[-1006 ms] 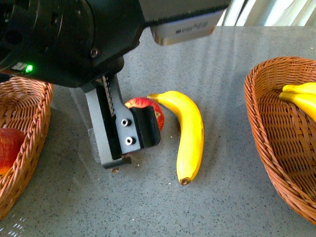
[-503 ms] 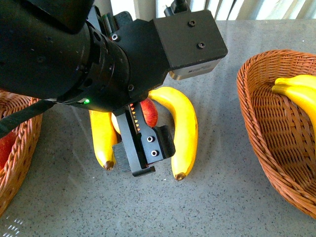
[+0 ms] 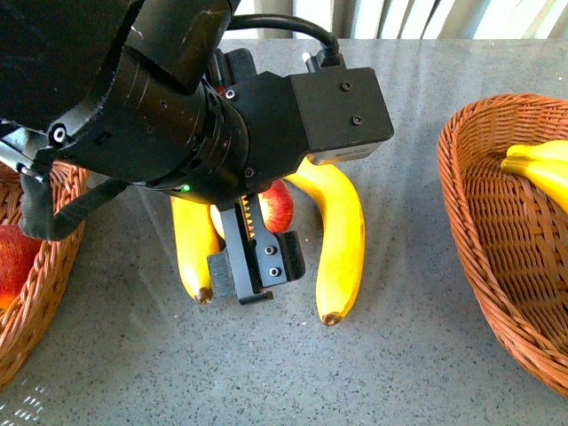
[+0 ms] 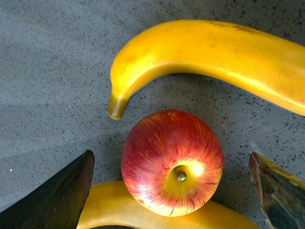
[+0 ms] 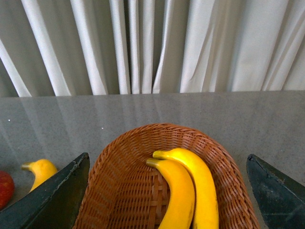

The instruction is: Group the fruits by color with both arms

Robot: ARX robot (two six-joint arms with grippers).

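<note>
A red apple with yellow streaks (image 4: 172, 162) lies on the grey table between two yellow bananas, one on its far side (image 4: 209, 52) and one touching it (image 4: 109, 210). My left gripper (image 4: 170, 157) is open above the apple, one finger on each side, not touching it. In the front view the left gripper (image 3: 256, 266) hides most of this apple (image 3: 279, 209), with bananas to its left (image 3: 193, 248) and right (image 3: 344, 235). My right gripper (image 5: 167, 160) is open and empty above the right basket (image 5: 124, 191), which holds two bananas (image 5: 190, 191).
A wicker basket at the left edge (image 3: 55, 222) holds another red apple (image 3: 13, 266). The right basket (image 3: 488, 257) with bananas (image 3: 541, 169) stands at the right edge. White curtains (image 5: 152, 43) hang behind the table. The left arm's bulk fills the upper left of the front view.
The left arm has swung further over the middle of the table and now covers most of the apple. The left banana still shows beside the finger.
</note>
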